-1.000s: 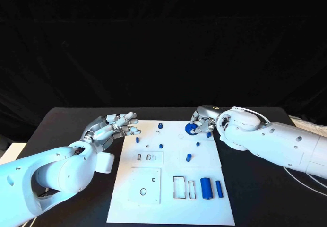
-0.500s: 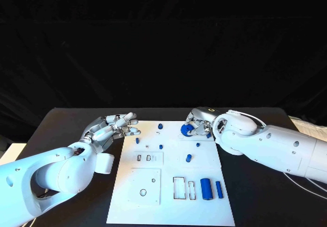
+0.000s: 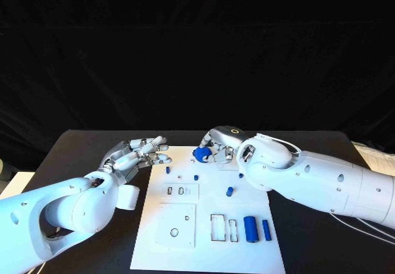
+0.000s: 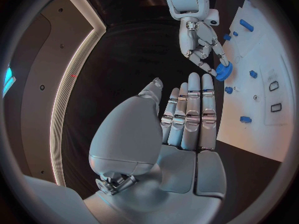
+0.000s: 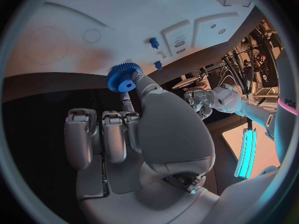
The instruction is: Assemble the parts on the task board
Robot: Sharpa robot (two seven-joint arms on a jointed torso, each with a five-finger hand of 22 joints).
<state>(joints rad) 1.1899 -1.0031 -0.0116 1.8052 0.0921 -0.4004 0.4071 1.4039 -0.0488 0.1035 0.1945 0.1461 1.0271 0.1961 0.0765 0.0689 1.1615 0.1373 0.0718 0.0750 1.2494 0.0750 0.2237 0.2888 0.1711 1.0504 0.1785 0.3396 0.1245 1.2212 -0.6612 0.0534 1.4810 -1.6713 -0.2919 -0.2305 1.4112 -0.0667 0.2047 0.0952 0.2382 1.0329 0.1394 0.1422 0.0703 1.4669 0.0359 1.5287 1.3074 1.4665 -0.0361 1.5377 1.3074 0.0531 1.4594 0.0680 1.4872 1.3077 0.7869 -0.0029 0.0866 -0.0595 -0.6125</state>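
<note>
The right hand point(image 3: 216, 149) pinches a small blue toothed plastic gear point(image 5: 122, 78) above the white task board's point(image 3: 247, 188) far edge; the right wrist view reveals its teeth and bore. The left hand point(image 3: 134, 154) hovers, fingers point(image 4: 194, 109) straight, empty.

Bright, even light is falling from above onto the flat white plastic task board point(image 3: 216, 211), which is glaring against the matte black worktop point(image 3: 82, 154) and the unlit black backdrop. Soft shadows are lying beneath the arms. The head view is staying sharp throughout. Both wrist views are bending straight edges into curves inside dark circular frames, with glowing light strips shining at their rims.
</note>
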